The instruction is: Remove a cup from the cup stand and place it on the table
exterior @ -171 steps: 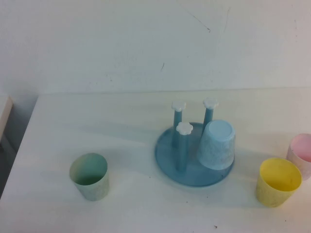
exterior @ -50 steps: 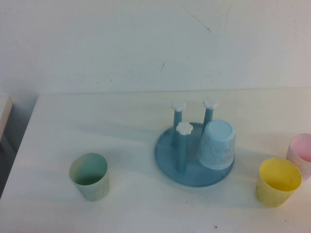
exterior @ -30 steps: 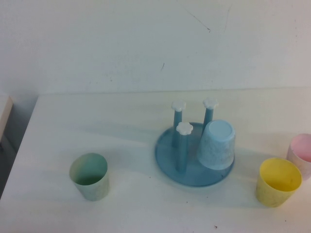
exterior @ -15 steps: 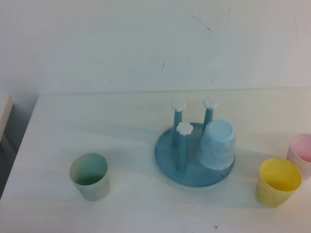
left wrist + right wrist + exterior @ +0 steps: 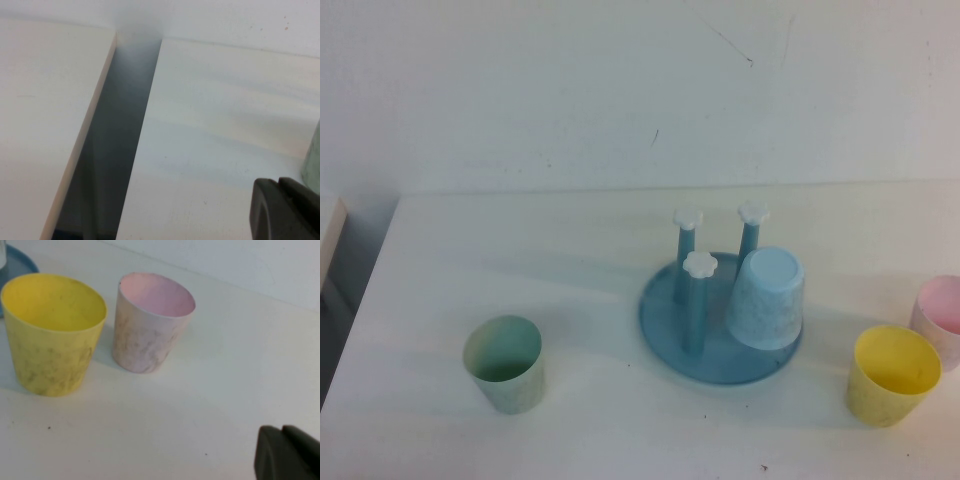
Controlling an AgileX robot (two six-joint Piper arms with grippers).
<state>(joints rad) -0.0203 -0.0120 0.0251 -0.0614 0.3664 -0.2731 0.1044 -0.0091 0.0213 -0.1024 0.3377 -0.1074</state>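
The light blue cup (image 5: 766,297) sits upside down over a peg at the right of the blue cup stand (image 5: 665,322), on the white table (image 5: 610,430). Three other pegs with white flower caps stand bare. Neither gripper shows in the high view. My left gripper (image 5: 280,186) is shut and empty, low over the table's left part near its edge. My right gripper (image 5: 283,433) is shut and empty, over the table on the right, near the side cups. A sliver of the stand's base (image 5: 21,260) shows in the right wrist view.
A pale green cup (image 5: 504,363) stands upright at the front left; its side (image 5: 313,160) shows by my left gripper. A yellow cup (image 5: 893,375) (image 5: 50,335) and a pink cup (image 5: 942,312) (image 5: 150,322) stand upright at the right. A dark gap (image 5: 115,145) runs along the table's left edge.
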